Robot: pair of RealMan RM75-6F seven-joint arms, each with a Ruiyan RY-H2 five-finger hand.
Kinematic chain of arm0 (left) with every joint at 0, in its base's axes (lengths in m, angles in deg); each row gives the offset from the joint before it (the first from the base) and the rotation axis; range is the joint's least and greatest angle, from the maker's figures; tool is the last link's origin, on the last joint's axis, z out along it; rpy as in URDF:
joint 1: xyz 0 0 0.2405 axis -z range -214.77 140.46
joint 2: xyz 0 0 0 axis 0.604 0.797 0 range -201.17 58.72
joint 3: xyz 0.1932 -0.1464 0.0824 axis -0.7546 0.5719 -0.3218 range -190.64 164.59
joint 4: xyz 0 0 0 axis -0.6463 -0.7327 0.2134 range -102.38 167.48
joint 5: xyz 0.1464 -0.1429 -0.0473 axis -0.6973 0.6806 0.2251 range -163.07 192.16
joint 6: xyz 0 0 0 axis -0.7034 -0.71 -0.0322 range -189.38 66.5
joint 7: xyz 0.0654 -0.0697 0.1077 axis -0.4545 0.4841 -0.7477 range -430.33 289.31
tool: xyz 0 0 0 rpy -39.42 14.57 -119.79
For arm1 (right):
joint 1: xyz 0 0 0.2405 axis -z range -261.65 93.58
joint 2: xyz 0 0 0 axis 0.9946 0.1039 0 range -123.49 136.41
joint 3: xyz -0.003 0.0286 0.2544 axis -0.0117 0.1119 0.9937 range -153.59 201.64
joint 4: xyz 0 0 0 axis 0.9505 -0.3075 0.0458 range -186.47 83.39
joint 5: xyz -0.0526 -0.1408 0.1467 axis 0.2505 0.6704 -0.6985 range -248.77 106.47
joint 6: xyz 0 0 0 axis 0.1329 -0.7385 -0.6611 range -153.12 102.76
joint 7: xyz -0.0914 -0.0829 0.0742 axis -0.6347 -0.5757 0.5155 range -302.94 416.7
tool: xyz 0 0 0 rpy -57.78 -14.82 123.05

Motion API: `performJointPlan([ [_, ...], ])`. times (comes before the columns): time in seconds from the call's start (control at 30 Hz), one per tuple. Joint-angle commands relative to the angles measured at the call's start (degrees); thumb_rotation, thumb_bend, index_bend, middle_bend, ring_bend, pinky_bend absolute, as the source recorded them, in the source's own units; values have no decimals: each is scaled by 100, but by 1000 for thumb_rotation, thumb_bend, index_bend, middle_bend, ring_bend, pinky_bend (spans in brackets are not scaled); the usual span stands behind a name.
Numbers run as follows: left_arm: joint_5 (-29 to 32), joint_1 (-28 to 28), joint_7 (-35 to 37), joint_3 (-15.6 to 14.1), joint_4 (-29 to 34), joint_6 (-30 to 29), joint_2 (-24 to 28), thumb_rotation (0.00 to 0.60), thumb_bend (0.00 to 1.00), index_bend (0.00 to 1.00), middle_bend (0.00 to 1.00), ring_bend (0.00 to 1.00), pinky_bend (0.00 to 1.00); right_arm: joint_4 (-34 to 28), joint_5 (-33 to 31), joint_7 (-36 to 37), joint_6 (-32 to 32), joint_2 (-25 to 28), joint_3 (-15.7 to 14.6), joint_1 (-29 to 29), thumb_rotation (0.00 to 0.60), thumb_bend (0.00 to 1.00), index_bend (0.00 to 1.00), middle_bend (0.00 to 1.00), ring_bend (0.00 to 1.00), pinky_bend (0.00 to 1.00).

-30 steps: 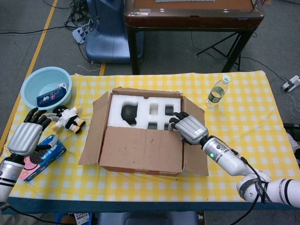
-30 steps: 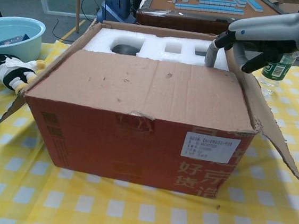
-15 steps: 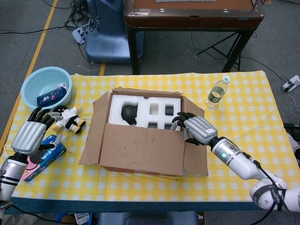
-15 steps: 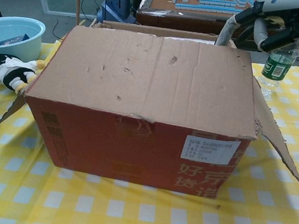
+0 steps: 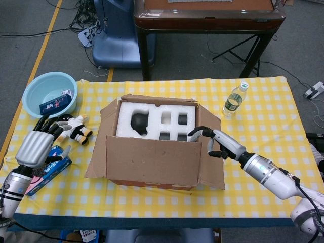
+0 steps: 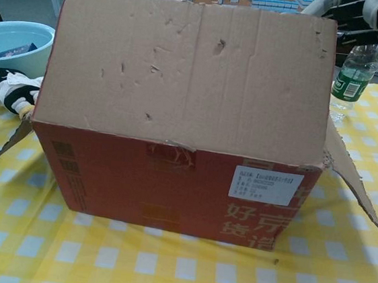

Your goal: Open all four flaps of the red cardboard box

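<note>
Two robot arms reach over a counter (image 5: 263, 121) covered in yellow checked cloth, set on grey floor with a brown table behind. A red cardboard box (image 5: 152, 144) sits at the counter's centre, white foam (image 5: 157, 119) inside. The right robot hand (image 5: 215, 143) has its fingers hooked over the near flap (image 5: 152, 158) at its right corner, holding it raised. The left robot hand (image 5: 35, 147) hovers with fingers spread and empty above a blue packet (image 5: 48, 167), near a plush toy (image 5: 73, 129) and a blue basin (image 5: 50, 93). A water bottle (image 5: 234, 99) stands to the right. The chest view shows the flap's brown face (image 6: 190, 67) upright, hiding the foam; the head view shows side flaps splayed outward.
</note>
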State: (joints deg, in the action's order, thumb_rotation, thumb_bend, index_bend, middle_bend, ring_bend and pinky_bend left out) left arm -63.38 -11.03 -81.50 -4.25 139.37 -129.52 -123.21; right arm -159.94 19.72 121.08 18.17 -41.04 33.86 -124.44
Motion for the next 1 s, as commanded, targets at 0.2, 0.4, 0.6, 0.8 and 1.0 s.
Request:
performJointPlan([
  [0.2,36,10,-184,10,134,-29,38,401,425,288,218,106,0,1510,2692,4150,2166,-74,-1223,-182,600,1000,357,208,70,108],
  [0.4,77,16,-231,3,152,-13,30,401,424,288,217,106,0,1984,3069,4880,2949,-271,-1680,-321,600,1000,357,208,70,108],
  [0.6,96,21,-282,1,163,-15,23,405,425,288,217,106,0,2047,3366,4885,3293,-346,-2030,-501,600,1000,357,208,69,108],
  [0.8,99,22,-309,-10,166,-14,18,403,425,288,217,106,0,1981,3599,4765,3388,-331,-2357,-746,600,1000,357,208,70,108],
  [1.0,105,19,-287,-5,163,-23,26,402,425,288,217,106,0,1873,3413,4578,3395,-263,-2530,-864,600,1000,357,208,70,108],
])
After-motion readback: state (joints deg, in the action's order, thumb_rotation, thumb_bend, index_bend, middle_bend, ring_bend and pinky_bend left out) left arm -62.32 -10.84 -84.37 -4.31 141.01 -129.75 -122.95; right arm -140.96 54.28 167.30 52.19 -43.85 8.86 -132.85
